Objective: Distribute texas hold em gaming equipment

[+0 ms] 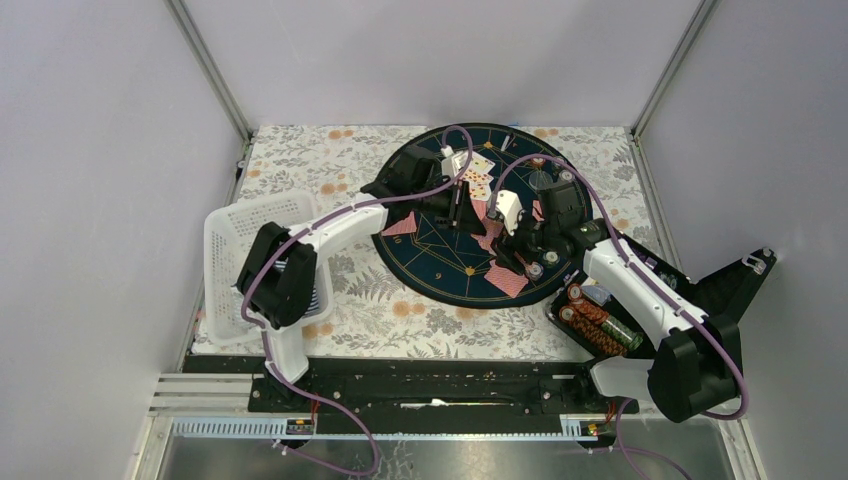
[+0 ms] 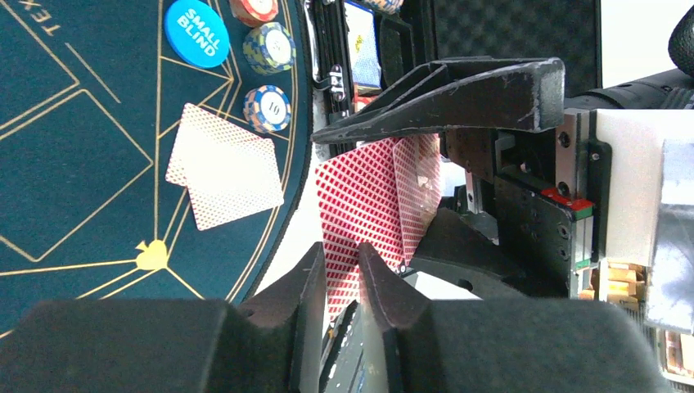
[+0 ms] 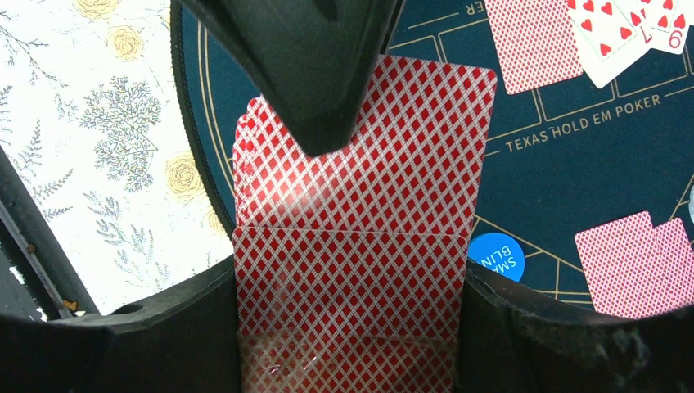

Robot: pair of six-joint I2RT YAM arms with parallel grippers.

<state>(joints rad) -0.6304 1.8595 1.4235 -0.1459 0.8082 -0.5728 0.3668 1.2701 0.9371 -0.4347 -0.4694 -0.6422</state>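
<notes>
Over mat [image 1: 432,258], left gripper [image 2: 340,255] pinches card [image 2: 358,201] from deck [image 3: 352,282]

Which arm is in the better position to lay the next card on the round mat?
Left. The left gripper pinches the top card of the deck, while the right gripper is occupied holding that deck.

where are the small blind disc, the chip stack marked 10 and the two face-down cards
small blind disc [image 2: 196,33], left wrist view, middle of its blue face
chip stack marked 10 [image 2: 268,108], left wrist view, centre of the top chip
two face-down cards [image 2: 225,166], left wrist view, where the pair overlaps
</notes>
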